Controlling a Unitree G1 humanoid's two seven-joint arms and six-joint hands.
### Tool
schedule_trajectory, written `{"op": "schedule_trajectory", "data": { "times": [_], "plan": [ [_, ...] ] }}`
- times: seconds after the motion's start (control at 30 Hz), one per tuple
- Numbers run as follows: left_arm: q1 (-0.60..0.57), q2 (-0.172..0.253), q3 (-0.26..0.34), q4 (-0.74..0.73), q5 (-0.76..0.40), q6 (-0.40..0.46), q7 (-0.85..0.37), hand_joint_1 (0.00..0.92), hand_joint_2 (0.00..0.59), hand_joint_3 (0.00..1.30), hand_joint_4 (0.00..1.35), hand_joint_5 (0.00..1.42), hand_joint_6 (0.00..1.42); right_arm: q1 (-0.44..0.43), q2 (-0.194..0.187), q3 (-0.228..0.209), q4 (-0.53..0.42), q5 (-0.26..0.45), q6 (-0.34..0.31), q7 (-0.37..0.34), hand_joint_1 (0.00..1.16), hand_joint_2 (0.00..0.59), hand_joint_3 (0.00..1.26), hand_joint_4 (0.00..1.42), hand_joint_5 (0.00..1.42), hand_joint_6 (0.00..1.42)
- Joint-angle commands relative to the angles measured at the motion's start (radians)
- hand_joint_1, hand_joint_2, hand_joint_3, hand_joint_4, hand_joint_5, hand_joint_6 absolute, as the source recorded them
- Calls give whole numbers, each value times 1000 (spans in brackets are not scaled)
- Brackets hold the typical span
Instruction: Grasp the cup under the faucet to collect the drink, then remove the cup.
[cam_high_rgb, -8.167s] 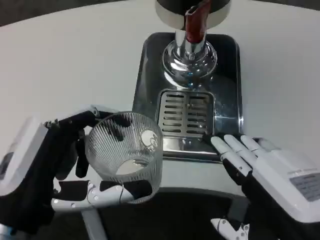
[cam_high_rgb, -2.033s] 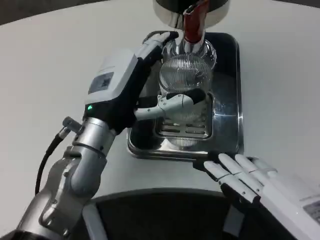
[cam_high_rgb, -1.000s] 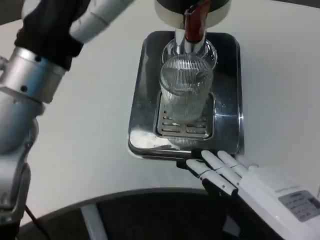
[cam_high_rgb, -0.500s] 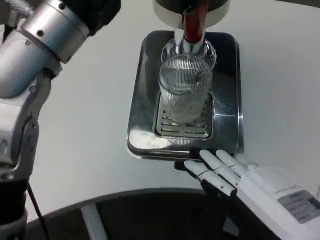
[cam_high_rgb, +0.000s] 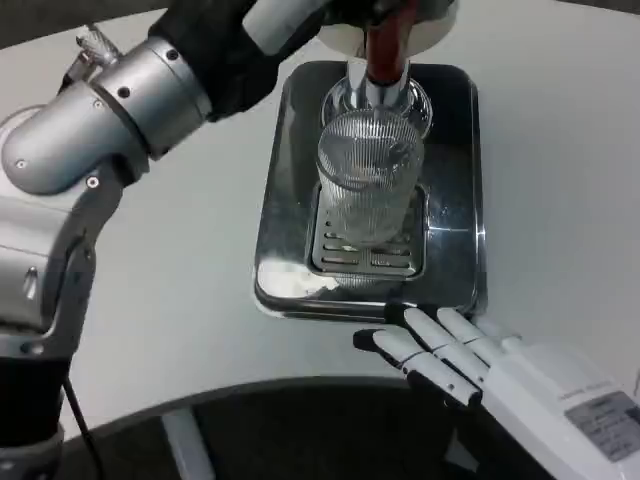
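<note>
ribbed clear glass cup (cam_high_rgb: 369, 175): upright on slotted metal grate (cam_high_rgb: 365, 255) of shiny steel drip tray (cam_high_rgb: 455, 200), under red-handled faucet (cam_high_rgb: 385, 45) | left hand (cam_high_rgb: 285, 15): raised by faucet top, grip cannot tell | right hand (cam_high_rgb: 470, 365): fingers spread, holding nothing, raised above white surface (cam_high_rgb: 180, 260) beside tray's near edge

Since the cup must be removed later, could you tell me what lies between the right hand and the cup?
In the head view, the slotted grate and the tray's shiny front rim lie between the right hand and the cup.
</note>
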Motion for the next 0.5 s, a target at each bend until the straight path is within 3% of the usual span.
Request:
{"op": "schedule_trajectory", "data": {
  "times": [0.03, 0.5],
  "plan": [
    [32, 5, -21, 8, 11, 1, -22, 0, 93, 167, 120, 243, 299, 17, 93, -16, -15, 28, -19, -9, 461, 460, 104, 0, 0, 0],
    [75, 31, -72, 75, 91, -79, -65, 0, 94, 157, 101, 220, 274, 23, 97, -28, -15, 47, -31, -3, 461, 460, 113, 0, 0, 0]
  ]
}}
